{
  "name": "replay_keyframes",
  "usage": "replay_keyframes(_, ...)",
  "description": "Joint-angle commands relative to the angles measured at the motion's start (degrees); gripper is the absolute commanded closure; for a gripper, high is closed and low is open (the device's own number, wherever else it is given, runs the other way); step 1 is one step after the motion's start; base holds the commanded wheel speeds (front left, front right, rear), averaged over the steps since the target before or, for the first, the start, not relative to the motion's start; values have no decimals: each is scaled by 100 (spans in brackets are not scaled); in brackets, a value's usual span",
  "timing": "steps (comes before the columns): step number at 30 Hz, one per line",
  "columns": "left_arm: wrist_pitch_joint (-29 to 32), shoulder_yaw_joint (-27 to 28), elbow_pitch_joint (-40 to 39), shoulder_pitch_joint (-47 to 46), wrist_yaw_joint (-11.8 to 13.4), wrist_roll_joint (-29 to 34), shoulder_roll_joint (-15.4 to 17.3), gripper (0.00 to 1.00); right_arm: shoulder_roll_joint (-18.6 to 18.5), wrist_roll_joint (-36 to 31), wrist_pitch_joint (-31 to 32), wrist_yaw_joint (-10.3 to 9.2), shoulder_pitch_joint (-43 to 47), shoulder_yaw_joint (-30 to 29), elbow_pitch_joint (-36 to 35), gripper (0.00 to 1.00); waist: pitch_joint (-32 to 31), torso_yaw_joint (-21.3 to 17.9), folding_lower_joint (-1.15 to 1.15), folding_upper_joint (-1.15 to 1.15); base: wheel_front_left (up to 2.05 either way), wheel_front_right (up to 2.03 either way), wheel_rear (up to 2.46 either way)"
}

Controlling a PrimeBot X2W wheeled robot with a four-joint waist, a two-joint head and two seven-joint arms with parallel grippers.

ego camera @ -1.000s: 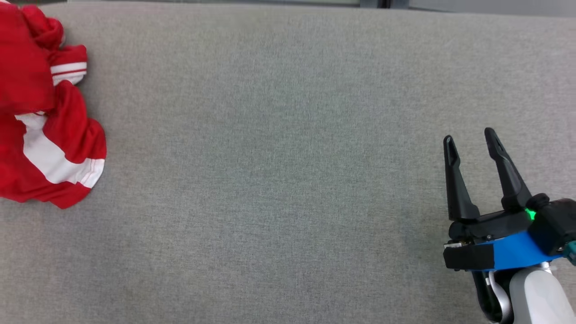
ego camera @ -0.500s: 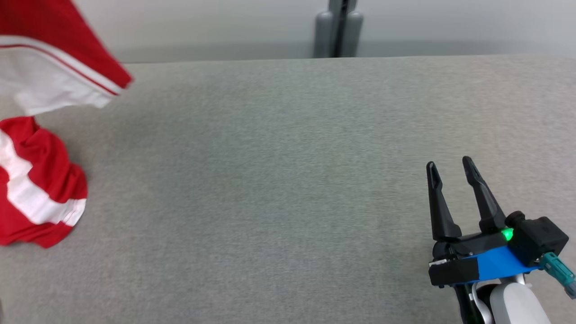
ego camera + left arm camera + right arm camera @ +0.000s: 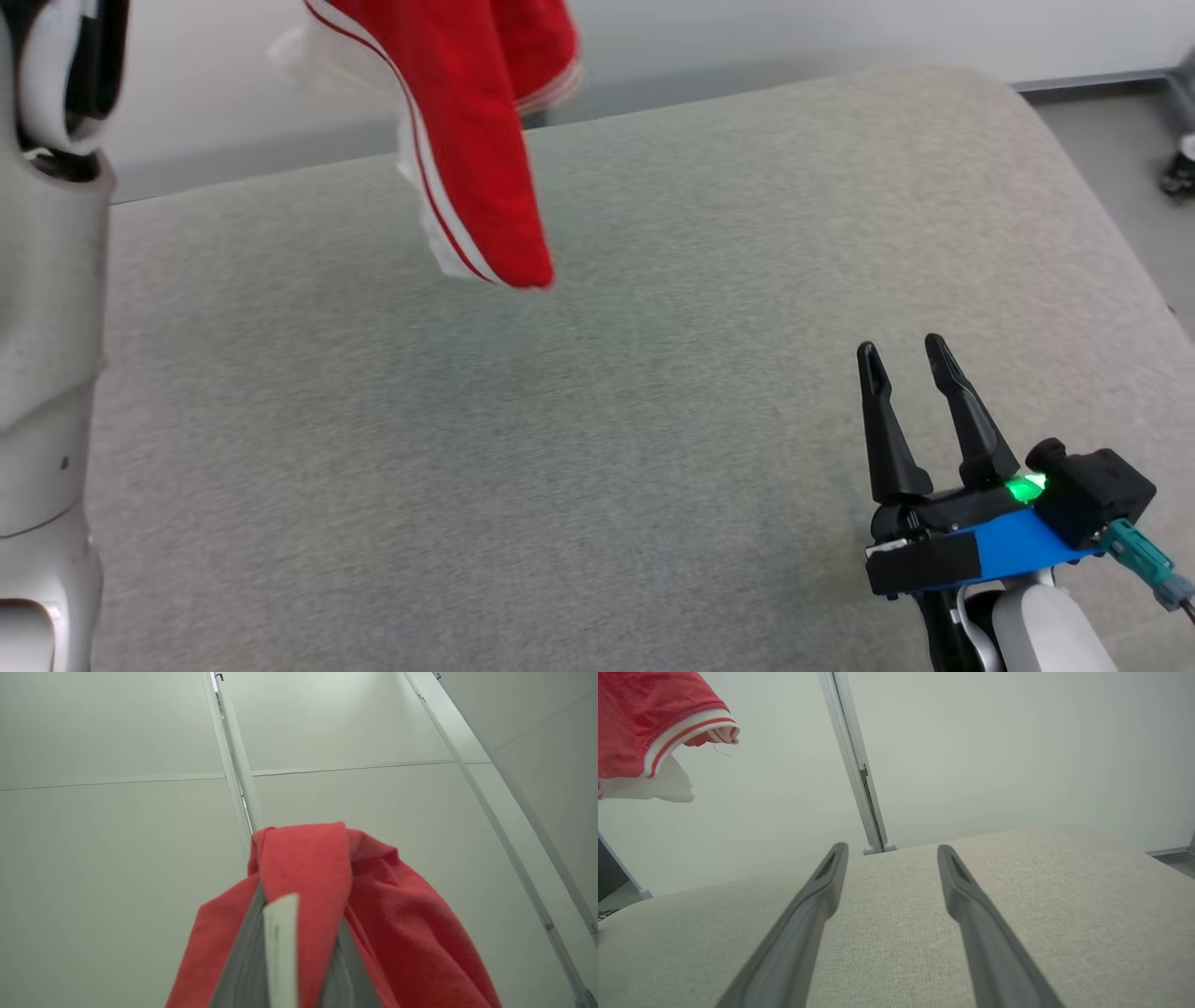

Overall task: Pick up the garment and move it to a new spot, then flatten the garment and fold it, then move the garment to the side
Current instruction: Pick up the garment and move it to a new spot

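Observation:
The red garment point(image 3: 467, 121) with white stripes hangs in the air above the far part of the grey padded table point(image 3: 560, 448), its lowest tip well above the surface. In the left wrist view my left gripper point(image 3: 299, 896) is shut on a bunched fold of the red garment point(image 3: 397, 905), with a white label between the fingers. My pale left arm point(image 3: 47, 327) stands along the left edge of the head view. My right gripper point(image 3: 902, 347) rests low at the front right, open and holding nothing. From the right wrist view, the right gripper point(image 3: 892, 848) points across the table, the garment's striped hem point(image 3: 640, 714) up left.
The table's right edge curves down to a grey floor point(image 3: 1111, 131), where a small dark wheel point(image 3: 1181, 168) stands. A grey post point(image 3: 852, 765) rises behind the table against a pale wall.
The garment has come up off the table's left side and now hangs free, farther right in the view. The head camera has turned and tilted. My right gripper stays open.

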Motion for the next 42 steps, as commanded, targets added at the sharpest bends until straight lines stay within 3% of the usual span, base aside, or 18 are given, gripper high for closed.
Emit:
replay_keyframes(1,68,-63,-33,65,-35,-7,-19,100,2,84,-29,1,-103,52,-27,0,-32,-183,0,0,0,0,0)
replay_keyframes(7,80,-312,149,587,0,-81,-193,100,2,191,-28,1,-137,116,-53,0,85,-449,0,0,0,0,0)
replay_keyframes(15,-161,-510,592,1592,117,-259,-419,100,2,184,-28,1,-126,83,-68,0,169,-500,0,0,0,0,0)
replay_keyframes(27,-638,-1028,1684,3397,193,-537,-1016,100,3,145,-27,1,-84,64,28,0,126,-272,0,0,0,0,0)
replay_keyframes(34,-786,-1387,2223,3983,155,-579,-1307,100,1,123,-27,1,-49,37,108,0,21,-52,0,0,0,0,0)
replay_keyframes(35,-802,-1438,2279,4039,152,-587,-1346,60,1,114,-27,1,-43,42,116,0,4,-25,0,0,0,0,0)
replay_keyframes(36,-813,-1493,2312,4085,139,-616,-1389,1,0,111,-27,1,-38,38,128,0,-14,7,0,0,0,0,0)
replay_keyframes(42,-884,-2002,2128,4257,108,-551,-1546,0,1,53,-27,1,64,26,186,0,-204,255,0,0,0,0,0)
